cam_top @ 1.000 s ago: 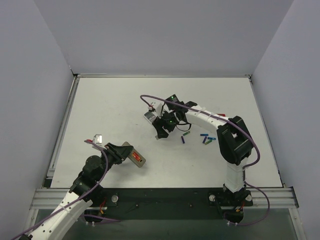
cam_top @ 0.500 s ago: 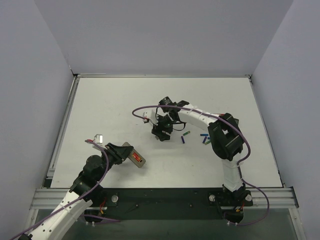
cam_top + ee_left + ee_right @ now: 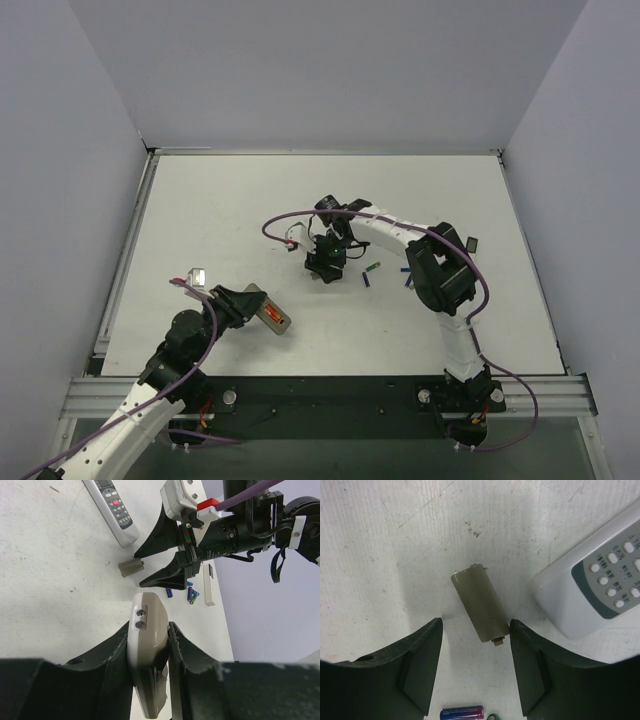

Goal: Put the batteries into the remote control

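Left gripper point(image 3: 147, 629) is pinching the remote point(image 3: 147, 670) through its thickness, tan back toward the top cam, near the left base. Right gripper point(image 3: 475, 630) is spread, straddling the grey cover point(image 3: 477, 602) — not a cell. The batteries point(image 3: 370, 272) lie on the table to the right of it, the nearest battery point(image 3: 462, 713) crosswise to the fingers — so the right arm picks. Can't tell what's in the remote's bay.
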`<state>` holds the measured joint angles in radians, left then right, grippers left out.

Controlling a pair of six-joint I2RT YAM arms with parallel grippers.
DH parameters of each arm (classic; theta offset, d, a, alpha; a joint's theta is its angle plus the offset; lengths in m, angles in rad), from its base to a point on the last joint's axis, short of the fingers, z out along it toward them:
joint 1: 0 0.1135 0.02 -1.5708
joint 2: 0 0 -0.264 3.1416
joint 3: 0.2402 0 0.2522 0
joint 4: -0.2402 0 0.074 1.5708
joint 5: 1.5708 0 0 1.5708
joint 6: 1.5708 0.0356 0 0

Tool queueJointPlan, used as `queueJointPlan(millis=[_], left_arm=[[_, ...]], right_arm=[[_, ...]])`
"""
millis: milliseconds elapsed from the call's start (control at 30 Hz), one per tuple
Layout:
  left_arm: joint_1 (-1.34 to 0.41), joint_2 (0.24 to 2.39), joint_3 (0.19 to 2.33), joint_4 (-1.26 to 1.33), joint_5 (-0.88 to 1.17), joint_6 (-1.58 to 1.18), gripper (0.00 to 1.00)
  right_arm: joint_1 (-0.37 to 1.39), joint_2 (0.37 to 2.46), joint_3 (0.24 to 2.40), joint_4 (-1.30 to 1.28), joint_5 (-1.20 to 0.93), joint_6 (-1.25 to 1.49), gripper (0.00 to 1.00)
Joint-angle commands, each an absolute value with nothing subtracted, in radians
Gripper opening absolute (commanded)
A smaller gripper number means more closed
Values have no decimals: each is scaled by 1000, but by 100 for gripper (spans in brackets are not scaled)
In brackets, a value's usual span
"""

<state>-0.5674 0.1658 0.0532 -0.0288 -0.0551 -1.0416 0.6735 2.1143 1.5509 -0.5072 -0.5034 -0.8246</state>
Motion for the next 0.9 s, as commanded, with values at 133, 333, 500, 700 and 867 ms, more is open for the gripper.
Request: queueJointPlan(millis=[133,333,500,700,867], left_arm=[[-561,167,101,11,-43,-1038,0],[-563,184,97,32,-34,-1042,0],[-561,170,92,23,-37,-1048,0],[-561,146,78,12,-49,-1065,0],[-561,147,83,9,-48,-1063,0]], right_arm=[[690,2059,1473,-603,-499,-795,49],[718,2031,1408,-549,-465,-753,48],[744,2029,1378,-487,-414,-683,47],[767,2019,1330,-411,-345,-640,47],[776,2028,1331,-405,-319,-643,38]])
